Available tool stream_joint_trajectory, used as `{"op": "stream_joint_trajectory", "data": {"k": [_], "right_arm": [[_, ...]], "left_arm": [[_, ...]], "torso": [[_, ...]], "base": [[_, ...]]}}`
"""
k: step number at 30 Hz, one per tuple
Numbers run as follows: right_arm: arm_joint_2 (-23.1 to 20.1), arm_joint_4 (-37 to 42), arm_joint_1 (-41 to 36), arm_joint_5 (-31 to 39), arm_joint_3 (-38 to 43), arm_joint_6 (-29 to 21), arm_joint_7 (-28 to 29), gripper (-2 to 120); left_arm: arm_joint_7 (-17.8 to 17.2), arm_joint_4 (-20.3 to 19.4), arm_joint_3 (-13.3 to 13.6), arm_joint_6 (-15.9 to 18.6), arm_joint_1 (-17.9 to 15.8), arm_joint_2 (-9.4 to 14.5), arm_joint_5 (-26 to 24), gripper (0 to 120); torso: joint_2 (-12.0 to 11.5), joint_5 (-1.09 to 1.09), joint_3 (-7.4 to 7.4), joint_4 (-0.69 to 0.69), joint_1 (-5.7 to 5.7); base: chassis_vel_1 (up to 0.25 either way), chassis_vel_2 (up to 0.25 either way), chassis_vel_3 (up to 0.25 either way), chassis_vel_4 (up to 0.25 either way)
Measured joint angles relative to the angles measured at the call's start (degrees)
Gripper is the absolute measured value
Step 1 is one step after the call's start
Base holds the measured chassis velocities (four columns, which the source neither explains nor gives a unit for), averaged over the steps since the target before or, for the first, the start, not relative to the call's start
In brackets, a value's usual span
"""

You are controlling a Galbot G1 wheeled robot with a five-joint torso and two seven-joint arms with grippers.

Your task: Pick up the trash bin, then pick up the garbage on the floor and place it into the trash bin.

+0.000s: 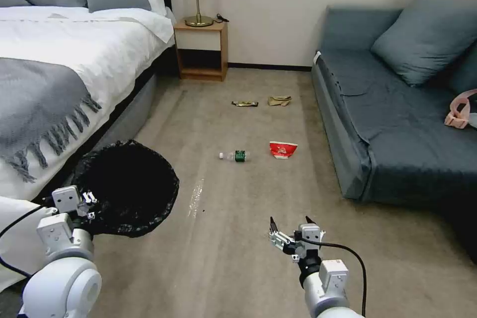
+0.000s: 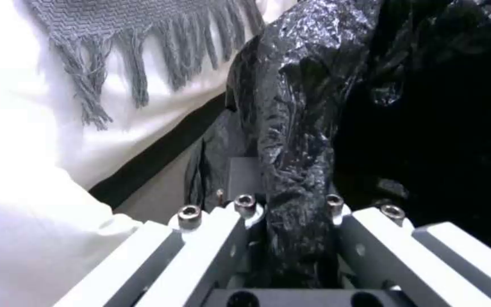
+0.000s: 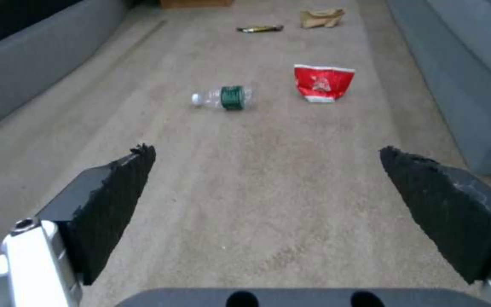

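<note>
The trash bin, lined with a black bag, hangs at the lower left beside the bed, and my left gripper is shut on its bagged rim. The garbage lies on the carpet ahead: a clear bottle with a green label, a red-white snack bag, a gold-brown candy wrapper and a tan paper wad. My right gripper is open, held above bare carpet short of the bottle.
A white bed with a grey fringed throw runs along the left. A blue-grey sofa lines the right. A wooden nightstand with a lamp stands at the far wall. Carpet between them is open.
</note>
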Motion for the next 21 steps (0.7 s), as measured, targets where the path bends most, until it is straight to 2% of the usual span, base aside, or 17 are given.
{"op": "stream_joint_trajectory", "data": {"k": [4, 14, 21], "right_arm": [[0.5, -0.7, 0.2, -0.1, 0.2, 0.1, -0.6, 100], [1.1, -0.8, -0.5, -1.6, 0.4, 1.5, -2.0, 100], [1.2, -1.1, -1.0, -2.0, 0.4, 1.8, -2.2, 100]], "left_arm": [[0.5, 1.3, 0.1, -1.8, 0.3, 0.2, 0.5, 4], [0.6, 1.7, 0.1, -3.3, 1.4, 0.2, 1.1, 4], [1.2, 3.2, 0.8, -5.5, 1.9, -0.9, 4.0, 4]], "torso": [[0.0, 0.00, 0.00, 0.00, 0.00], [0.0, 0.00, 0.00, 0.00, 0.00], [0.0, 0.01, 0.00, 0.00, 0.00]], "base": [[0.000, 0.000, 0.000, 0.000], [0.000, 0.000, 0.000, 0.000], [0.000, 0.000, 0.000, 0.000]]}}
